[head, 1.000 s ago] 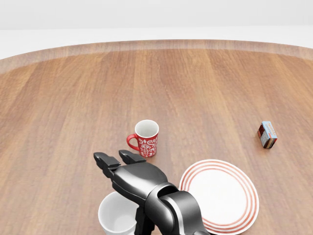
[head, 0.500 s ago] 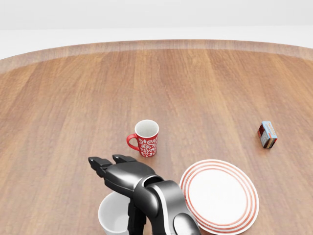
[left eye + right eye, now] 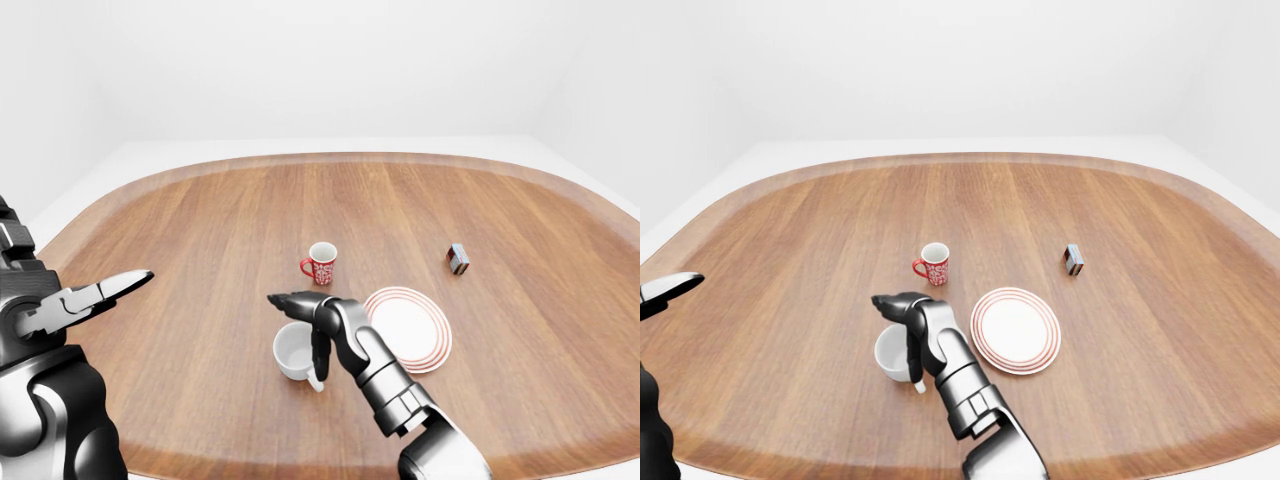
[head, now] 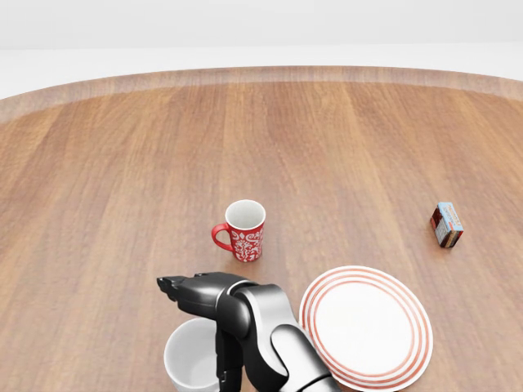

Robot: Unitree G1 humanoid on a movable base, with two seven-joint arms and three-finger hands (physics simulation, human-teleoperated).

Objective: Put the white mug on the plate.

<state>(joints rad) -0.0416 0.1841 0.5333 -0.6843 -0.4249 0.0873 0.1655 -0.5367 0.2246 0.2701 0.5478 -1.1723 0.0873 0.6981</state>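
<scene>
One open right robot hand (image 3: 305, 318) over white mug (image 3: 293, 353)

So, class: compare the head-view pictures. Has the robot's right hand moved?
Yes. The right hand has sunk toward the view's bottom, away from the fixed red mug, its fingers lowering around the white mug.

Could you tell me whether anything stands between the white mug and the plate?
The robot's right arm does. The white mug sits just left of the plate in the left-eye view, with only the right hand over it. The red mug stands farther up the table.
</scene>
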